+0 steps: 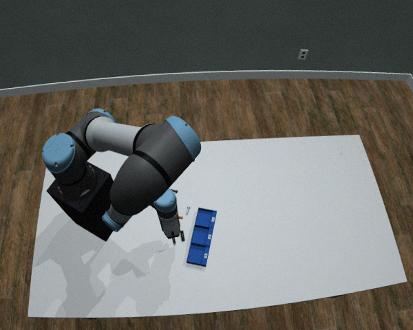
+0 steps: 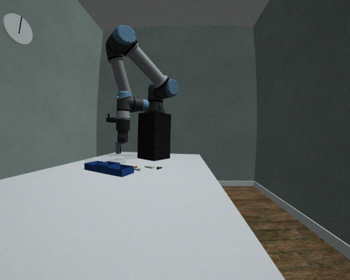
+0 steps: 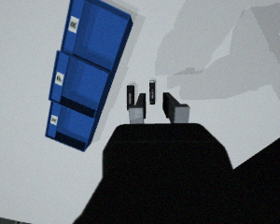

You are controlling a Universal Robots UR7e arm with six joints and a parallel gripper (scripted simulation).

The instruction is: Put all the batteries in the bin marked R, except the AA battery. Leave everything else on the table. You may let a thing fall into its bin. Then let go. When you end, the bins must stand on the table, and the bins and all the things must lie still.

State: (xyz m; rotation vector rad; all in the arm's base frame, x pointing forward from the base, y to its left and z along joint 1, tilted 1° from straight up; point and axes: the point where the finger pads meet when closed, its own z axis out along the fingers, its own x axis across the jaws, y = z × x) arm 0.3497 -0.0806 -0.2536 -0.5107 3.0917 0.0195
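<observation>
Hovering above the desk (image 1: 288,213) (image 2: 139,217) (image 3: 23,187), the hand (image 1: 173,238) (image 2: 118,153) (image 3: 154,101) is part-way open with nothing in it. The slim black battery (image 1: 173,240) (image 3: 152,91) lies just ahead, its long side running along the gap between the fingers.

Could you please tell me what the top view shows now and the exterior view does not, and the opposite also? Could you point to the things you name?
Only the top view: the wall outlet (image 1: 303,54), the white bin labels (image 1: 209,236), and two dark cylinders, probably batteries: one nearer the bins (image 1: 182,236), the other (image 1: 173,240) beside it.

Only the exterior view: the wall clock (image 2: 17,28) and a small pale flat piece (image 2: 149,167).

Both: the robot arm (image 1: 142,177) (image 2: 146,65), the joined blue bins (image 1: 201,235) (image 2: 108,170), a silver bolt-like piece (image 1: 188,210) (image 2: 137,169), an orange piece (image 1: 180,216) (image 2: 135,167) and a small black piece (image 1: 175,191) (image 2: 159,167).
</observation>
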